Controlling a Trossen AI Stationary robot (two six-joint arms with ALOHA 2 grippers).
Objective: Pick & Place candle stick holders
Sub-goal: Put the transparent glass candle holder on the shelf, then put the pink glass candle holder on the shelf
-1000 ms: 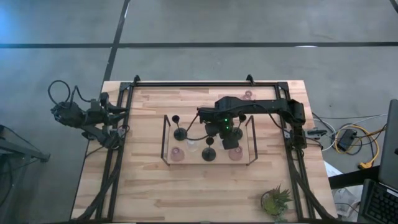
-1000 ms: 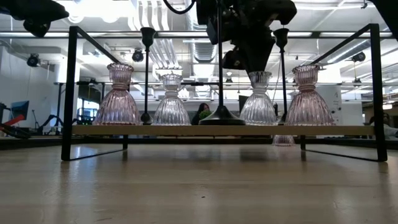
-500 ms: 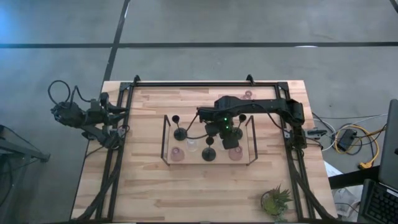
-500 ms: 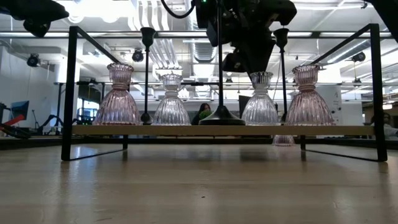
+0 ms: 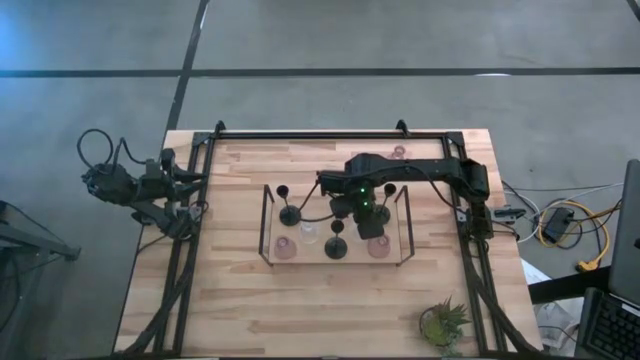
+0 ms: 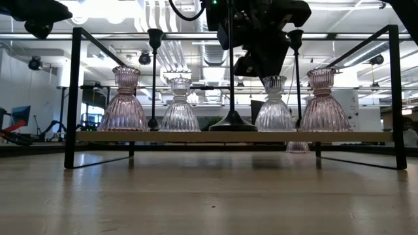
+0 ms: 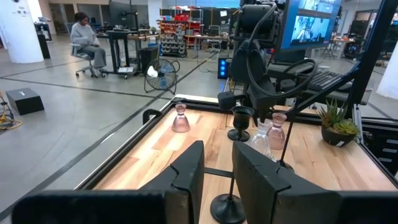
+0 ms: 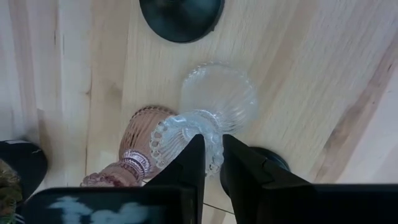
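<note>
Right hand (image 8: 212, 146) was positioned directly over the clear ribbed glass candle stick holder (image 8: 217, 99), fingertips at its beaded top rim. The fingers stood close together with a narrow gap. Whether they pinched the rim or were clear of it could not be told.

The clear holder stood upright, its base on the flat wooden rack with a black wire frame (image 6: 196, 136), in the middle of the light wooden desk (image 5: 230, 300). In the low view it appeared level with its neighbours. Just beside it stood a pink-tinted ribbed glass holder (image 8: 140, 134), and a black round-based holder (image 8: 181, 15) stood near. Across the rack, the low view showed another pink holder (image 6: 124, 104), a second clear one (image 6: 179, 108) and a black thin-stemmed one (image 6: 232, 121).

Left hand (image 7: 216, 162) waited at the desk's left edge, fingers slightly parted and holding nothing.

Assessment: the step in hand was the placing of the clear holder on the rack, at or about the point of release. The next move called for a straight vertical lift clear of the rim, without brushing the pink neighbour. One pink holder (image 5: 398, 153) stood on the desk beyond the rack, apparently remaining to be collected.
</note>
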